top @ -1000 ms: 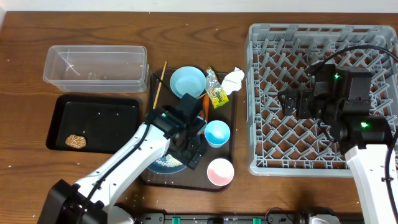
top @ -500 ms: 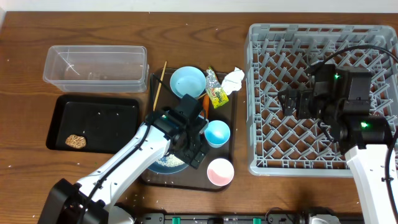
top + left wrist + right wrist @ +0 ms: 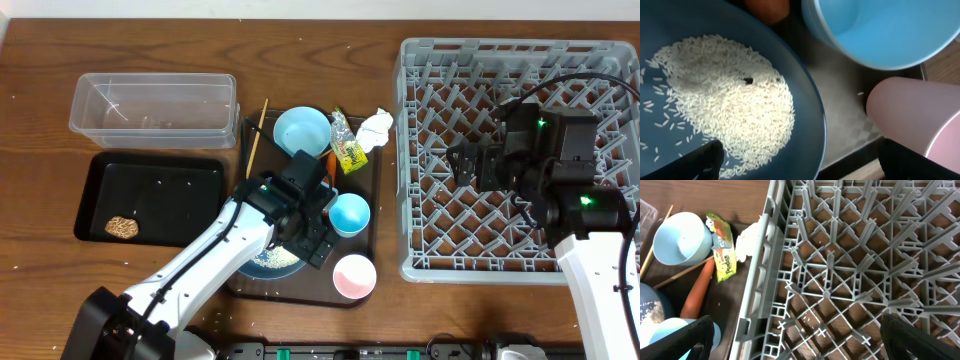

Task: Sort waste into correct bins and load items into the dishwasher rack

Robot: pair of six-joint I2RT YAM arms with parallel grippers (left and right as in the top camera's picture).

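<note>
Bright, even overhead light; soft short shadows on the brown wooden table (image 3: 40, 290). Left wrist view slightly blurred, loose white rice (image 3: 730, 100) glaring pale.

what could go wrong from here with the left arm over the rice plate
1. The open left gripper hangs over the dark blue plate, which holds a pile of loose rice. Grabbing it by the rim could tilt it and spill grains onto the serving tray.
2. The pink cup and light blue cup stand close beside the plate, so one finger may knock a cup on the way down.
</note>
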